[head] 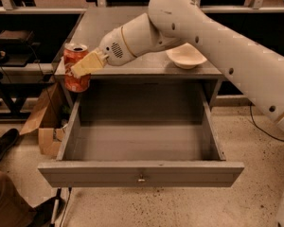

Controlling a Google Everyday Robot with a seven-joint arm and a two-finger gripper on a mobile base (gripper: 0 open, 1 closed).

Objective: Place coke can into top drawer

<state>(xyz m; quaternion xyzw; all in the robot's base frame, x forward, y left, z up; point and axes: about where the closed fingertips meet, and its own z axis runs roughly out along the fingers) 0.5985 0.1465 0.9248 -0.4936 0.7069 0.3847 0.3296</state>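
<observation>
The orange-red coke can (75, 77) with a silver top is held upright in the air at the front left corner of the cabinet top, just above the back left corner of the drawer. My gripper (84, 65) is shut on the can, its cream fingers (88, 64) across the can's upper half. The top drawer (140, 173) is pulled fully open below, wide, grey and empty inside, with a small metal knob on its front panel.
A cream round bowl (186, 56) sits on the grey cabinet top (128, 25) to the right of my gripper. A cardboard box (45, 122) lies on the floor left of the cabinet. A person's shoe and leg show at the lower left.
</observation>
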